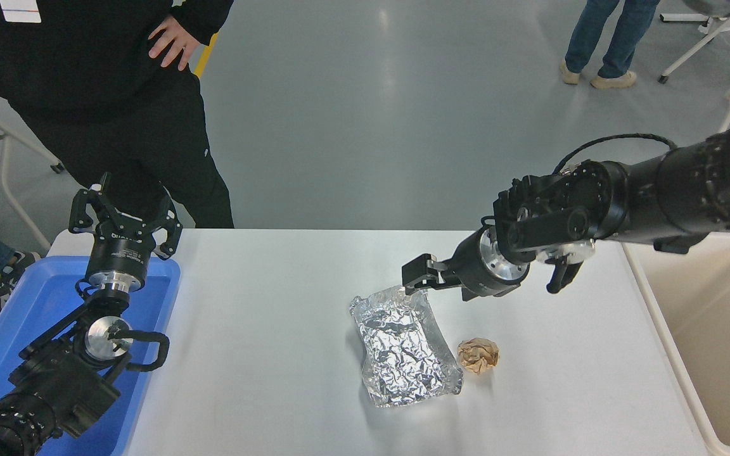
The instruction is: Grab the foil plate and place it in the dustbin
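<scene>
right gripper [417, 276] well above table, coming down toward foil plate [403, 345]; fingers' state unclear; left gripper [125, 218] spread

Crinkled foil plate [403, 348] flat mid-table; beige dustbin [688, 329] at right edge.

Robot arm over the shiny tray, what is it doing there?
The right end effector is reaching in from the right, still high above the foil plate, which lies flat on the white table. A small paper ball sits beside the plate. The dustbin waits at the right. The left end effector is parked over a blue tray. A person stands watching.
</scene>
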You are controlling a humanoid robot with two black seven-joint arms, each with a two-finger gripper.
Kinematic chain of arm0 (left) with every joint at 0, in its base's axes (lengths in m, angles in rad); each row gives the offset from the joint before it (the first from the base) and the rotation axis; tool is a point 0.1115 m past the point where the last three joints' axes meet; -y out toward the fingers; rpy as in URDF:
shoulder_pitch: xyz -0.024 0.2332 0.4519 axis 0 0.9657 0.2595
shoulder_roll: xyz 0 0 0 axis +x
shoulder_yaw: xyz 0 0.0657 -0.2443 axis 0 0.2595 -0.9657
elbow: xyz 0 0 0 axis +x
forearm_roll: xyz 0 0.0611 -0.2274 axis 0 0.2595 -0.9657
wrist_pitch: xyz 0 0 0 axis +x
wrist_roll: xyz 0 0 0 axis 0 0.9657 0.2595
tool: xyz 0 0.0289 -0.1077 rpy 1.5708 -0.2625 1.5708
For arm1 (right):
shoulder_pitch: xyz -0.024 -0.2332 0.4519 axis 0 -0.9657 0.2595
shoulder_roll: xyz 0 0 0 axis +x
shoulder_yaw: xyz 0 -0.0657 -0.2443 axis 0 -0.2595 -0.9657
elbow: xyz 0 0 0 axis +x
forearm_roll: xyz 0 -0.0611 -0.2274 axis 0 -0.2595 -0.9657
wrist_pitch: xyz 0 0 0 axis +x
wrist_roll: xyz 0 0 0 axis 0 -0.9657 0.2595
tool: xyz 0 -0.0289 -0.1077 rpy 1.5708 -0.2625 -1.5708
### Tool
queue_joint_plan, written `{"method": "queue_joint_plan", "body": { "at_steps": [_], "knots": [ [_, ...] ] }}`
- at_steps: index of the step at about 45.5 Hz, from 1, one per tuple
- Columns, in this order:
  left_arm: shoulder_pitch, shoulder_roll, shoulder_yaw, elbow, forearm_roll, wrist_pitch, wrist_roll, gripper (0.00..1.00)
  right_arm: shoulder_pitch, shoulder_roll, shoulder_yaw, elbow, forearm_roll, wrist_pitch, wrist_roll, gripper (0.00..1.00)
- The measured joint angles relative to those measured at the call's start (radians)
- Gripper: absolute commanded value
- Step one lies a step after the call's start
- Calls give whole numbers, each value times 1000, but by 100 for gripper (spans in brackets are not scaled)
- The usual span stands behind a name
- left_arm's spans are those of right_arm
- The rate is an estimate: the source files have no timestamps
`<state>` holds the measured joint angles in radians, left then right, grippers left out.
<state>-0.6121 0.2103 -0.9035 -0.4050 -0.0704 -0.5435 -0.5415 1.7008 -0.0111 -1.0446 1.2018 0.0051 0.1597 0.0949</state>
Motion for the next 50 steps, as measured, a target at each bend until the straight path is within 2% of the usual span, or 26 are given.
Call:
{"method": "queue_joint_plan", "body": {
  "at_steps": [18, 50],
  "knots": [
    [0, 0, 0, 0, 0, 0, 0, 99, -186, 9, 3, -131, -36, -119, 2, 98],
    [0, 0, 0, 0, 0, 0, 0, 99, -367, 11, 91, -194, -124, -157, 10, 98]
  ]
}}
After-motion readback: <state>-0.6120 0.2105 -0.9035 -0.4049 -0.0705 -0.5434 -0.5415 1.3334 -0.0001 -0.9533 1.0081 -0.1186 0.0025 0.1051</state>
